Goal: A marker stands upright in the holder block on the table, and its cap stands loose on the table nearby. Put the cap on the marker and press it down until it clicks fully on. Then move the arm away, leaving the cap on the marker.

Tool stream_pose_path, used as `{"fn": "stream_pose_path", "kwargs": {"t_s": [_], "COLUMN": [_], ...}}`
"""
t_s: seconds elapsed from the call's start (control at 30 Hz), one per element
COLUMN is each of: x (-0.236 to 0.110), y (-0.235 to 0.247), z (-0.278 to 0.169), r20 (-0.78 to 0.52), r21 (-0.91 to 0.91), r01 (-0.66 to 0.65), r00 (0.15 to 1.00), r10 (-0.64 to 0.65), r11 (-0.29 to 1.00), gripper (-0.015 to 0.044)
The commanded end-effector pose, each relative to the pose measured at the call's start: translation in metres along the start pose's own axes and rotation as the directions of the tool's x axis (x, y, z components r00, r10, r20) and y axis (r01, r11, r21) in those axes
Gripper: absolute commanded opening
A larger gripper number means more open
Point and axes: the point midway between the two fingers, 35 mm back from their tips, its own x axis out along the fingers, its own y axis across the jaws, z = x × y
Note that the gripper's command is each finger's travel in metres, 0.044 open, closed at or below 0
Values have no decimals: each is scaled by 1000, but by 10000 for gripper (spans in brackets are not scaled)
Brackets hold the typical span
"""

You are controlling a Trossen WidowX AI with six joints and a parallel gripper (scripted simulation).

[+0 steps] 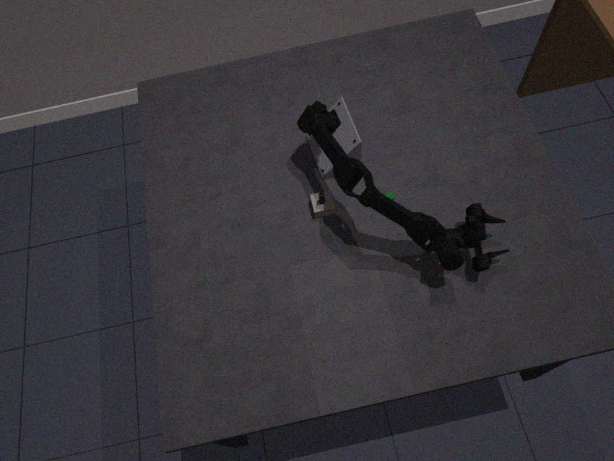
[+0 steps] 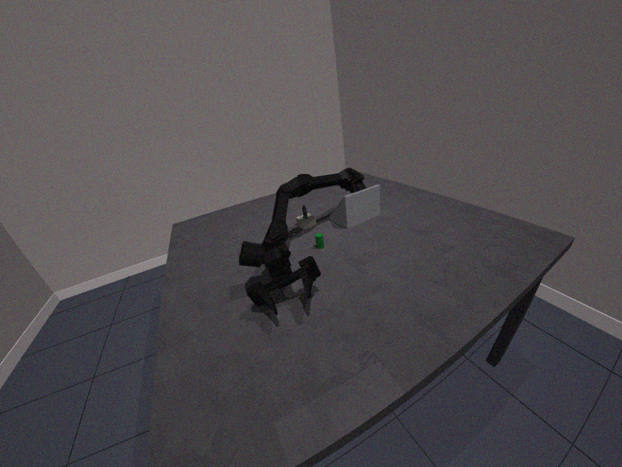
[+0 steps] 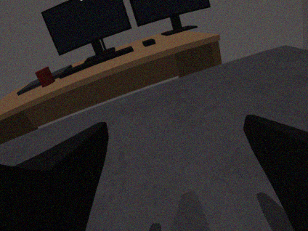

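The dark marker [image 1: 321, 198] [image 2: 304, 211] stands upright in the pale holder block [image 1: 314, 202] [image 2: 306, 222]; its tip is bare. The green cap [image 1: 389, 196] [image 2: 319, 241] stands on the table, apart from the block, beside the arm's middle links in the top view. My gripper [image 1: 506, 235] [image 2: 293, 320] [image 3: 178, 126] is open and empty, low over the table and well away from both cap and marker. The wrist view shows bare table between the fingers; cap, marker and block are not in it.
A pale plate [image 1: 347, 128] [image 2: 363, 206] with dark holes stands at the arm's base. The arm stretches over the table [image 1: 238, 322] [image 2: 426, 281] past the block and cap. Beyond the table, a wooden desk [image 3: 145, 62] holds two monitors and a red cup [image 3: 45, 77].
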Motion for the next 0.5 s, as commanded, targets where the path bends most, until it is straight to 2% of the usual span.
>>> {"fn": "stream_pose_path", "kwargs": {"t_s": [0.0, 0.1, 0.17, 0.3, 0.4, 0.47], "x": [0, -10, -22, -56, -91, -108], "y": [1, 18, 34, 69, 96, 107], "z": [0, 2, 3, 2, 1, 1], "r20": [-10, -150, -272, -507, -665, -725], "r21": [16, 238, 402, 607, 634, 615], "r01": [-1, 25, 93, 327, 542, 631], "r00": [1000, 989, 962, 861, 746, 688], "r10": [1, 12, 22, 36, 32, 24], "r11": [1000, 971, 911, 724, 551, 473], "gripper": [374, 295, 242, 238, 238, 238]}}
